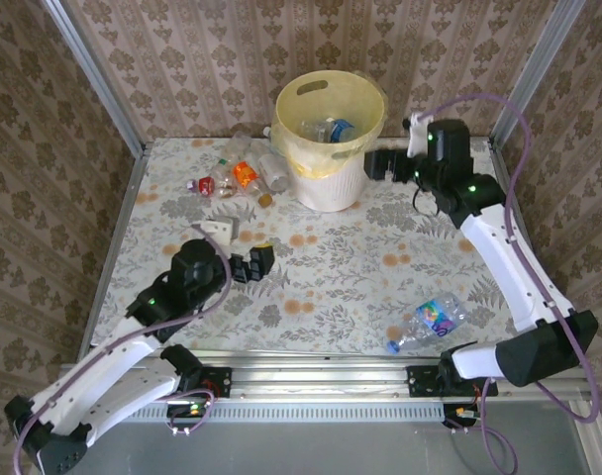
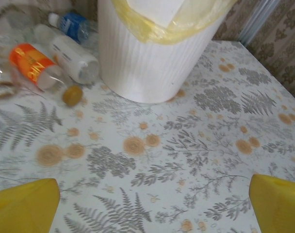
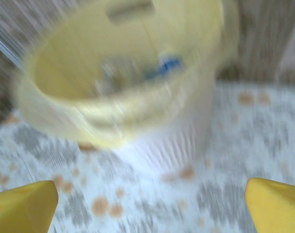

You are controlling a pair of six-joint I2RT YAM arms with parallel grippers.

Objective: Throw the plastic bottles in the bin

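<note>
The left jaws stand wide apart with nothing between them, their yellow fingertips (image 2: 26, 206) at the two bottom corners of the left wrist view, over bare flowered tabletop (image 2: 186, 145). From above they sit left of centre, well apart from the bin (image 1: 331, 188). The right jaws are also spread wide and hold nothing, with fingertips (image 3: 24, 204) in the bottom corners of a blurred wrist picture that faces the bin. In the top view they sit just beside its right side, upper right of centre. The bin stands upright at the top middle of the frame, with at least one blue-labelled bottle (image 1: 333, 129) inside. To its left lies a cluster of plastic bottles (image 1: 244, 175), among them an orange-labelled one (image 2: 33, 65) and a whitish one (image 2: 72, 58) close together. A lone crushed bottle (image 1: 435, 319) with a blue label lies at the lower right, near the right arm's base
</note>
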